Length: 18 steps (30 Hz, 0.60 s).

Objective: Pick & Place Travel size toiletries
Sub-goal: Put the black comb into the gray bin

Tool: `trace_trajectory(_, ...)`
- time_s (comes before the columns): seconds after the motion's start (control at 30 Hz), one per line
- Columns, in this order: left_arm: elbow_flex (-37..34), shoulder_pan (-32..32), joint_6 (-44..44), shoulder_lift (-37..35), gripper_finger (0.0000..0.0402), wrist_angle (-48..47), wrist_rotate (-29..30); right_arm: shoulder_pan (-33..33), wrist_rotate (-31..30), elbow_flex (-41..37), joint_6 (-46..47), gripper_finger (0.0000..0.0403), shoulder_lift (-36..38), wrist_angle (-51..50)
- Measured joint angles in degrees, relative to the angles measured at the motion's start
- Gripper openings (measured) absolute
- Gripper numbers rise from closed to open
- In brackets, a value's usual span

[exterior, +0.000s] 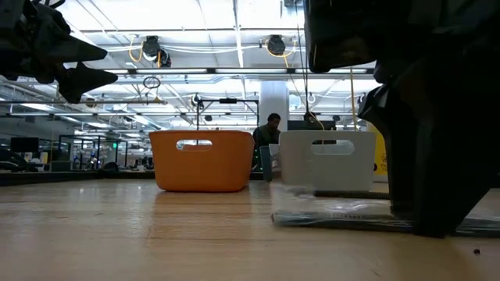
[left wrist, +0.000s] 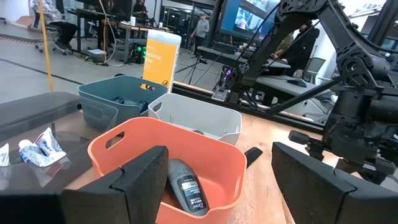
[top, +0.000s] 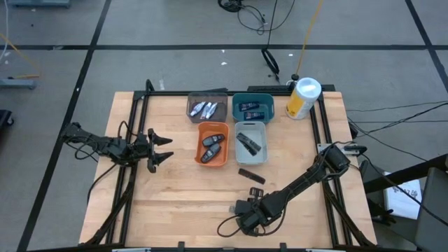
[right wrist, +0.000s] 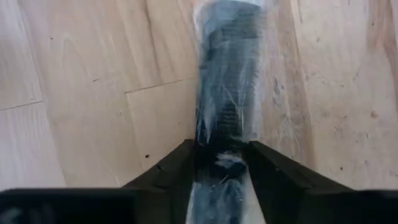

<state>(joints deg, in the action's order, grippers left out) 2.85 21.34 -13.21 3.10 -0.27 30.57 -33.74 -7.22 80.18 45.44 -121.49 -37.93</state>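
Note:
Two slim black bars lie flat on the wooden table, in front of the white bin (top: 260, 159), the nearer one in clear wrap. My right gripper (top: 257, 189) is down at its right end, closing on it; the low view shows the bar (exterior: 336, 215) flat on the wood. Two more black bars lie crossed in the white bin. Two dark grey ovals (top: 212, 147) sit in the orange bin, silvery-white tubes (top: 204, 109) in the grey bin, dark blue tubes (top: 253, 107) in the teal bin. My left gripper (top: 162, 148) waits open above the table's left side. My right gripper (right wrist: 219, 152) has the wrapped black bar (right wrist: 222, 106) between its two closing fingers (right wrist: 171, 168), which lie across it. The fingers come from above, pointing down, and meet the clear wrap near one end (right wrist: 219, 163). The bar still lies flat on the table.
The four bins stand together at the table's far middle: grey (top: 207, 96), teal (top: 236, 112), orange (top: 199, 150) and white. A yellow-and-white canister (top: 303, 98) stands at the far right corner. Bare wood lies along the near edge and to the left.

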Motion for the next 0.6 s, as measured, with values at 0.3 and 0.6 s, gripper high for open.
trace_trajectory(0.3, 0.0, 0.02, -0.04, -0.01, 0.0282, 0.0, 0.07, 0.02, -0.01, -0.09, -0.86, 0.0031, -0.02, 0.43)
trace_trajectory(0.6, 0.0, 0.01, -0.17, 0.0, 0.0282, 0.0, 0.07, 0.02, -0.09, -0.26, -4.37, 0.0, 0.89, 2.84)
